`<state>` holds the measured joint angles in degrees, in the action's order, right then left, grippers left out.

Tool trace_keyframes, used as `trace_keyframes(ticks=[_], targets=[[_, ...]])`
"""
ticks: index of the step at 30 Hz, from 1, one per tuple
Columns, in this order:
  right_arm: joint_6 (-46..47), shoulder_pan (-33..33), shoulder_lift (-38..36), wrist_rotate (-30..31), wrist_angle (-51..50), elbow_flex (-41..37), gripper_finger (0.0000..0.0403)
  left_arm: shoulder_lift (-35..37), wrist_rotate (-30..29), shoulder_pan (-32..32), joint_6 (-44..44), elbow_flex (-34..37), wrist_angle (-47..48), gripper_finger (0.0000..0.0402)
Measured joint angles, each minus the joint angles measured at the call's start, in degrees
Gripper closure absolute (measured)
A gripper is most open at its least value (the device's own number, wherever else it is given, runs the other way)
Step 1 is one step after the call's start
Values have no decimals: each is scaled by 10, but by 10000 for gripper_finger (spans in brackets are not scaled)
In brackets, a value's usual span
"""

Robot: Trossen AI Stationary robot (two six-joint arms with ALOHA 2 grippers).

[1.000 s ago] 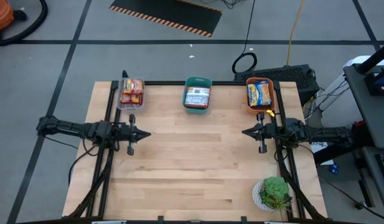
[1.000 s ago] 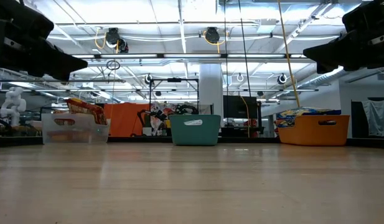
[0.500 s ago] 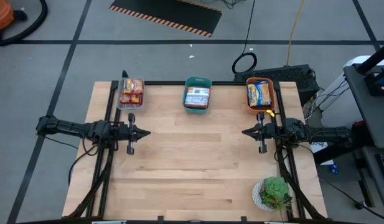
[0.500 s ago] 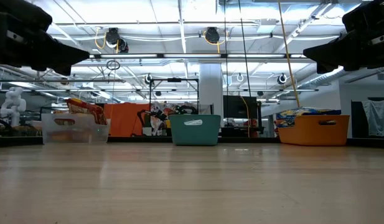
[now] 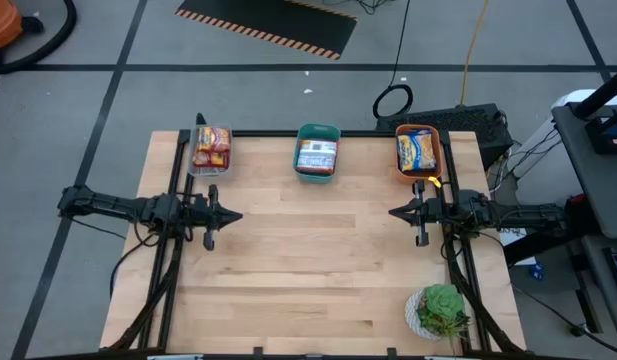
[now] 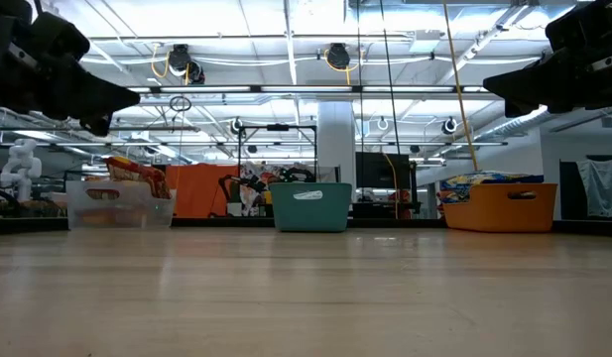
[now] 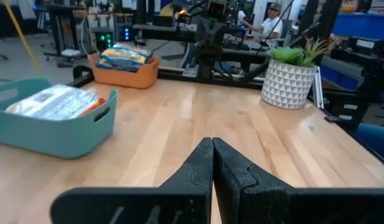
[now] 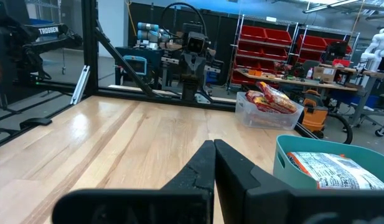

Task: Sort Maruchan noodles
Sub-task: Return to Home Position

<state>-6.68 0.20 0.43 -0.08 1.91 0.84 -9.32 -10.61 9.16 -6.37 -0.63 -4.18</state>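
Maruchan noodles (image 5: pixel 316 156) fully visible overhead, mere slivers low down

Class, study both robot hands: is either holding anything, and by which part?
Nothing is held. The left hand and the right hand are both shut and empty, above the table.

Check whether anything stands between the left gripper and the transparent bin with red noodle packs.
Nothing visible does. Only bare table lies between the shut left gripper and the transparent bin of red noodle packs.
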Motion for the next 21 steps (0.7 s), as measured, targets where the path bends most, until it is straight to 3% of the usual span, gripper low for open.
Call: trace_keyframes(ticks=[5, 9, 14, 21], targets=[[0, 0, 0, 0, 0, 0, 403, 3, 1, 3, 44, 0, -49, 396], [0, 0, 0, 0, 0, 0, 403, 22, -1, 20, 63, 0, -34, 396], [0, 0, 0, 0, 0, 0, 403, 65, -46, 39, 52, 0, 11, 396], [0, 0, 0, 0, 0, 0, 403, 91, -44, 71, 101, 0, 5, 396]])
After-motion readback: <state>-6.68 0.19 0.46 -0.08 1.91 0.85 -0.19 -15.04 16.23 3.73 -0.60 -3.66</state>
